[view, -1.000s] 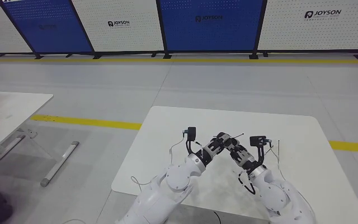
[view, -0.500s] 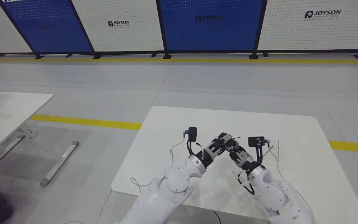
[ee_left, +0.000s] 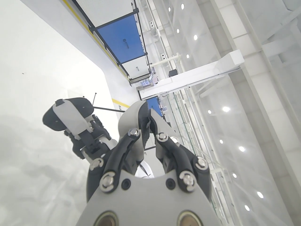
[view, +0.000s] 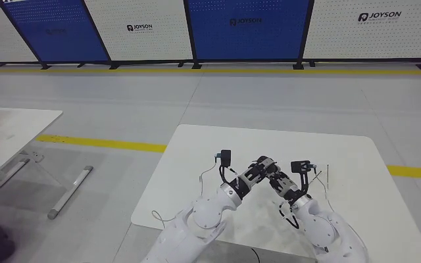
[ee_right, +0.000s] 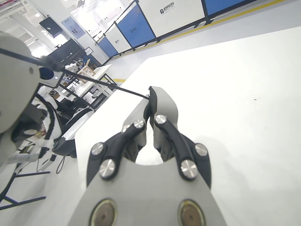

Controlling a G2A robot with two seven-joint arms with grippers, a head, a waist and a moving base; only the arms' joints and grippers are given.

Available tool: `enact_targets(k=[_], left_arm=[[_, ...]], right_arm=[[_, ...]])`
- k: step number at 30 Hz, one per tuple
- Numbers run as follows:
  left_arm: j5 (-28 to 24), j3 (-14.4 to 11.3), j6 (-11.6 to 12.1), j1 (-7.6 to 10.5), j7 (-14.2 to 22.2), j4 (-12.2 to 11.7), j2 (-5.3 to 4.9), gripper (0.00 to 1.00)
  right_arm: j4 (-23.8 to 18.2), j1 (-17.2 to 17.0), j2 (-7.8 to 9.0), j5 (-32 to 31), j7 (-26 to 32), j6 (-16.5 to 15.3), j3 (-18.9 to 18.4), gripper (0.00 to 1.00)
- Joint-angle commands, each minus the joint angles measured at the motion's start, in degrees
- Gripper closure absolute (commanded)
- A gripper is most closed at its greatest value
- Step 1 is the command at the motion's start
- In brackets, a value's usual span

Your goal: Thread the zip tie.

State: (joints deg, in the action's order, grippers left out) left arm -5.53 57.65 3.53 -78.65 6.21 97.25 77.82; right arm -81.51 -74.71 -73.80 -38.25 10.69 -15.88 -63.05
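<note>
Zip tie (ee_right: pixel 105 83) ran off to the left from my right claw (ee_right: pixel 150 99), clenched on one end, to my clenched left claw (ee_left: pixel 147 110), aligned for threading, I judged

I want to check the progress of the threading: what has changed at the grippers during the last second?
The left gripper moved slightly up, the right gripper slightly down. In the top view, the end of the zip tie that stuck out past them now shows less. Unchanged: the right jaws stay shut on the zip tie, and both grippers stay close together above the table.
</note>
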Motion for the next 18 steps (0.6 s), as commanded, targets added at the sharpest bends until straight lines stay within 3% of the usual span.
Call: enact_targets(k=[1, 8, 9, 11, 18], left_arm=[[0.14, 0.10, 0.06, -0.25, 0.09, 0.38, -0.07, 1.00], [0.30, 0.43, -0.80, -0.12, -0.84, 0.14, -0.11, 1.00], [0.42, 0.45, -0.96, 0.07, -1.41, -0.12, -0.07, 1.00], [0.52, 0.40, -1.04, 0.42, -2.58, -0.68, 0.03, 1.00], [-0.16, 1.46, -0.41, 0.60, -4.92, -1.96, 0.11, 1.00]], right_arm=[[0.03, 0.01, -0.02, -0.05, 0.01, 0.04, 0.01, 1.00], [-0.16, -0.16, -0.13, 1.08, -0.59, -0.08, -0.20, 1.00], [-0.29, -0.21, -0.14, 1.41, -0.76, -0.07, -0.37, 0.63], [-0.63, -0.35, -0.13, 2.00, -1.21, -0.02, -0.80, 0.00], [-2.13, -1.51, 0.12, 4.33, -3.00, -0.31, -3.41, 0.00]])
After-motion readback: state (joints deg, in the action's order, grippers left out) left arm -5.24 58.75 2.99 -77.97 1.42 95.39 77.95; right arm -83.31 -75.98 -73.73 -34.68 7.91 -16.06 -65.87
